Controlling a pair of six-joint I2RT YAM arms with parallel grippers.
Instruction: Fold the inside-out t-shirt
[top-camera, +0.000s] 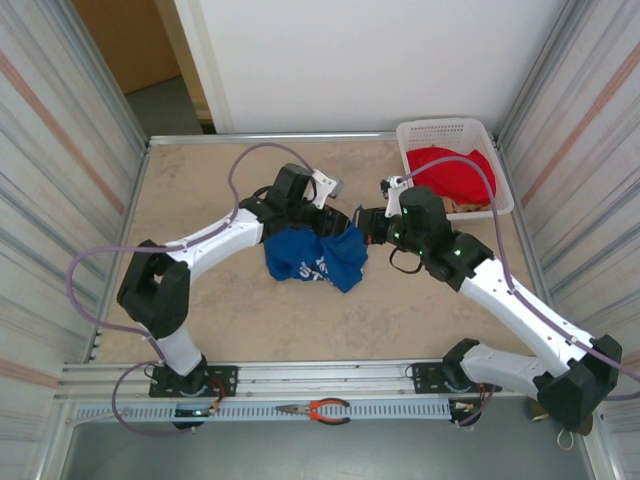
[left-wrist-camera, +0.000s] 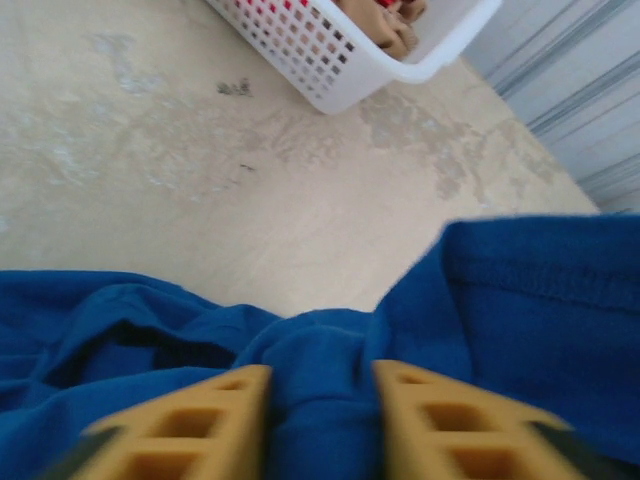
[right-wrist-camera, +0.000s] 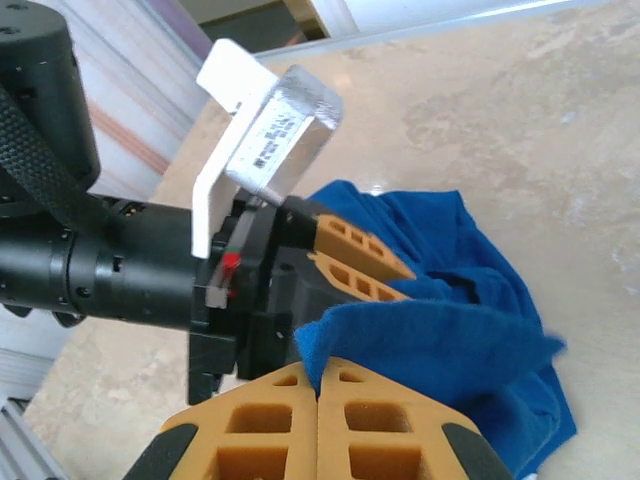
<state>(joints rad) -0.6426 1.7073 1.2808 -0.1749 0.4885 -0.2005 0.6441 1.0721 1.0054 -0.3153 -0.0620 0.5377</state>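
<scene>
The step in hand looked like opening out the crumpled inside-out t-shirt, which sat bunched at mid-table between the two arms, left of and nearer than the white basket. To do it well, each grip should hold a true edge, then draw apart left and right until the cloth spread flat, no corner slipping. The left gripper had narrowed onto a raised ridge of blue fabric running between its fingers. The right gripper was fully closed, pinching a thin shirt edge at its tips, just beside the left one
</scene>
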